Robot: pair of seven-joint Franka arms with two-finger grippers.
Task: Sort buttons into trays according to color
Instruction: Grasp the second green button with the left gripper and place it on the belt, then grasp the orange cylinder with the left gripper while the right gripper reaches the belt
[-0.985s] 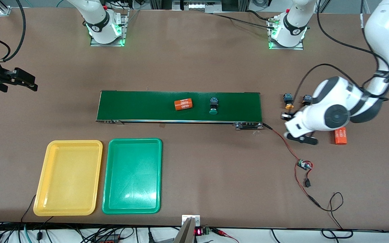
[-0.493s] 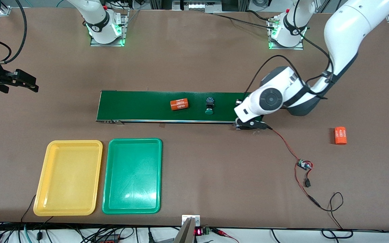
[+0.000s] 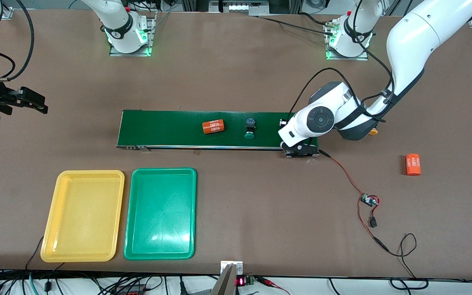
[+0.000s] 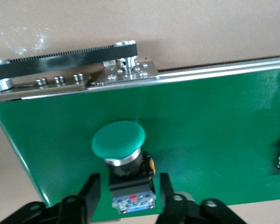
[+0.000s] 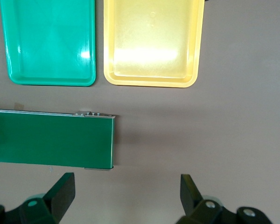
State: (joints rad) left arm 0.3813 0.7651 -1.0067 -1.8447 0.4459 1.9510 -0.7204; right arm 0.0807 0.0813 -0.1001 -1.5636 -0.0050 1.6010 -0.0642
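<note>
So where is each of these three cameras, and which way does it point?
Front view: high across the table, facing both arms' bases; shows the belt, trays and both arms.
Left wrist view: on the left arm, looking down at a green button on the belt; left gripper fingers flank it.
Right wrist view: on the waiting right arm, over bare table past the belt's end, the yellow tray and green tray at the far edge of view; open right gripper shows.
All three share the belt.

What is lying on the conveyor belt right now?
On the conveyor belt: an orange cylinder, a green-capped button, and another green-capped button between the left gripper's fingers. The arm hides that end in the front view.
</note>
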